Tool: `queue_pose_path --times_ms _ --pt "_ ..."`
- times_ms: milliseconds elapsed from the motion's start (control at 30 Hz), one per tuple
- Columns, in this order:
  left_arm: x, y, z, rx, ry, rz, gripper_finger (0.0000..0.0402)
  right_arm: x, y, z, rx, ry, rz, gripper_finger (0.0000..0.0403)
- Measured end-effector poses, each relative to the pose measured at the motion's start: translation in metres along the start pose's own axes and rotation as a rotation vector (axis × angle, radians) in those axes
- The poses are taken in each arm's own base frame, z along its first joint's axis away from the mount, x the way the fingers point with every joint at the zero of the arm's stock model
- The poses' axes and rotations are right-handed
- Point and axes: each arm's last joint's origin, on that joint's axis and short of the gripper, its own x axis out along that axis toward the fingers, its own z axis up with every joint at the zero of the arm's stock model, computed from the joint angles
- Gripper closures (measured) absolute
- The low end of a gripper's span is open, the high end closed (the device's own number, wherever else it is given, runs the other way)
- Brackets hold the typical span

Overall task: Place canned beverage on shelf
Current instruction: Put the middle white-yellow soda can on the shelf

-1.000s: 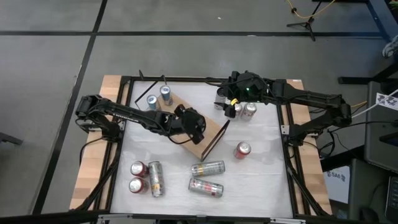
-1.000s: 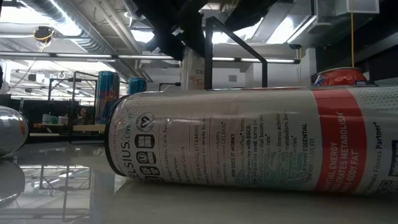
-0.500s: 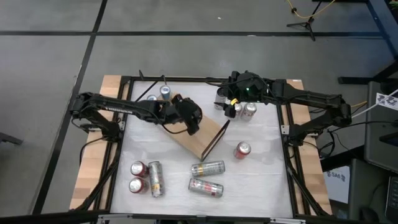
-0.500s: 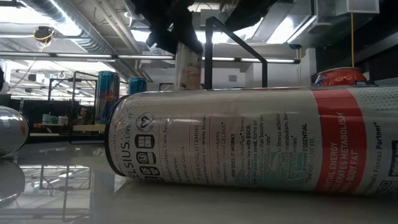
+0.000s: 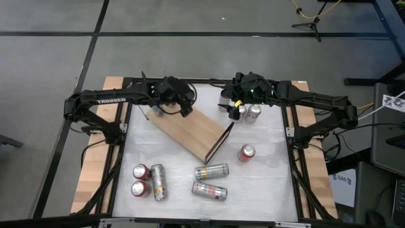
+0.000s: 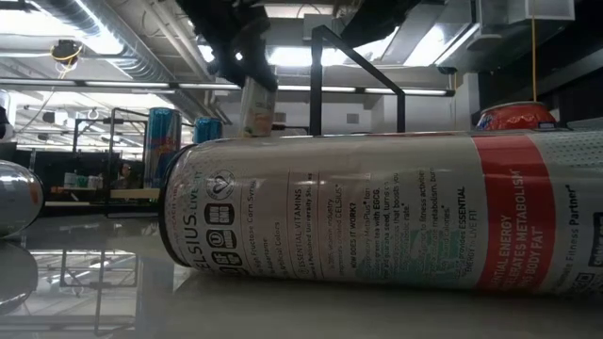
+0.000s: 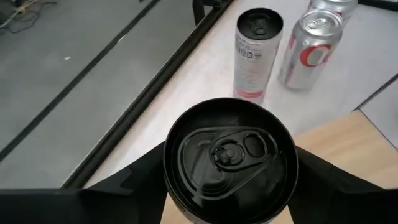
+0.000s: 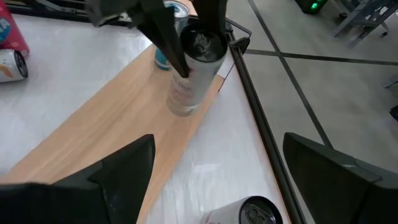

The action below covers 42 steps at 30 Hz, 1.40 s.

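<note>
can (image 8: 189,68) on shelf (image 5: 190,130) far-left end | six cans (image 5: 210,180) in front

The lying can (image 6: 377,217) reads "CELSIUS"; the left arm (image 5: 114,99) reads "TROSSEN".

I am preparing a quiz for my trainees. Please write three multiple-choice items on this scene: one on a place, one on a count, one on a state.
1. Where does the left pincer hold its can?
A. at the far end of the shelf
B. at the table's near edge
C. beyond the table

2. How many lying cans are on the near part of the table?
A. one
B. three
C. six

3. How is the right pincer?
A. shut on a can
B. open, holding nothing
C. shut on the shelf

Key: 1 A, the right wrist view shows the can at the board's end; 2 B, the high view shows three on their sides; 3 B, its fingers stand wide apart with nothing between them.
</note>
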Motion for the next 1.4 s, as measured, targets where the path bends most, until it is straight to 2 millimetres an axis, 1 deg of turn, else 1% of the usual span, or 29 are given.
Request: queue_pose_path --times_ms 67,233,333,567,1100,1400 --pt "0.007 0.005 -0.003 -0.014 -0.008 -0.014 0.0163 0.000 0.000 0.000 0.000 0.001 0.000 0.0054" --pt "0.021 0.017 -0.018 -0.036 0.013 -0.017 0.0163 0.000 0.000 0.000 0.000 0.001 0.000 0.0054" --pt "0.024 0.023 -0.021 -0.027 0.020 0.000 0.0163 0.000 0.000 0.000 0.000 0.001 0.000 0.0054" --pt "0.027 0.033 -0.020 -0.036 0.024 -0.041 0.0163 0.000 0.000 0.000 0.000 0.002 0.000 0.0054" --pt "0.027 0.036 -0.020 -0.026 0.028 -0.036 0.0163 0.000 0.000 -0.001 -0.001 0.008 0.002 0.0054" --pt "0.028 0.038 -0.021 -0.068 0.039 -0.029 0.0163 0.000 0.000 -0.001 0.000 0.008 0.002 0.0054"
